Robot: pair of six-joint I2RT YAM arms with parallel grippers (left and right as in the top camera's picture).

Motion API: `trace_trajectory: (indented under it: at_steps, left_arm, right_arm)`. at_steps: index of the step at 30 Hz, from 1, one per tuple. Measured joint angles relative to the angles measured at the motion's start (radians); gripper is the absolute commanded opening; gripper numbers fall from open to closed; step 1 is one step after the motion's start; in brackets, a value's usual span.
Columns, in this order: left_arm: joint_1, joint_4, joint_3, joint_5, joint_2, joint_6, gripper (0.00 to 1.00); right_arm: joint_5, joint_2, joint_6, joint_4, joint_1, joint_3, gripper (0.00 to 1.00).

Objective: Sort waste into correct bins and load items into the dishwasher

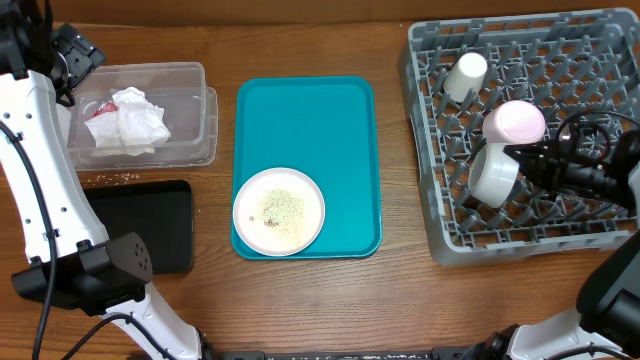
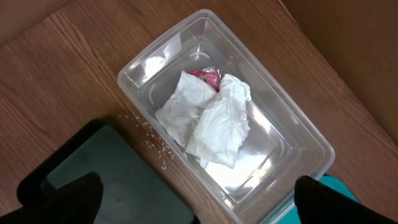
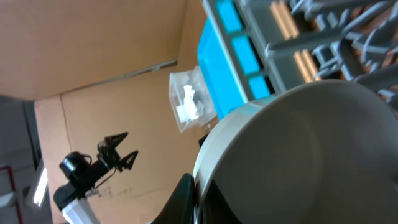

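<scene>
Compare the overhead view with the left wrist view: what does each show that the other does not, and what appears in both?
Only overhead: the white plate with rice, the grey dish rack with a white cup and a pink bowl in it, and the pale grey bowl that the right gripper is shut on.
Only left wrist: that the left gripper is wide open.
Both: the clear tub with crumpled napkins and a red wrapper, the black tray, loose rice grains on the table between them, and the teal tray, of which the wrist view shows just a corner.
</scene>
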Motion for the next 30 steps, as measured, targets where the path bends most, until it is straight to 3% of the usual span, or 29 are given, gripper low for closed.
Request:
trace_trajectory:
  at_steps: [3, 4, 6, 9, 17, 25, 30]
  left_arm:
    - [0.000, 0.000, 0.000, 0.000, 0.000, 0.000, 1.00]
    - [0.000, 0.000, 0.000, 0.000, 0.000, 0.000, 1.00]
    - [0.000, 0.000, 0.000, 0.000, 0.000, 0.000, 1.00]
    - [0.000, 0.000, 0.000, 0.000, 0.000, 0.000, 1.00]
    - [0.000, 0.000, 0.000, 0.000, 0.000, 0.000, 1.00]
    - [0.000, 0.000, 0.000, 0.000, 0.000, 0.000, 1.00]
    - [0.000, 0.000, 0.000, 0.000, 0.000, 0.000, 1.00]
  right_arm:
    - [0.054, 0.000, 0.008, -0.015, -0.034, 0.009, 0.15]
    - [0.082, 0.000, 0.008, -0.015, -0.043, 0.016, 0.20]
    - [0.168, 0.000, 0.010, -0.023, -0.059, 0.037, 0.40]
    - [0.273, 0.000, 0.025, -0.043, -0.061, 0.074, 0.50]
    - [0.581, 0.000, 0.163, -0.105, -0.060, 0.213, 0.50]
    - [0.769, -0.001, 0.255, -0.179, -0.060, 0.326, 0.49]
    - [0.806, -0.006, 0.243, -0.249, -0.034, 0.328, 0.38]
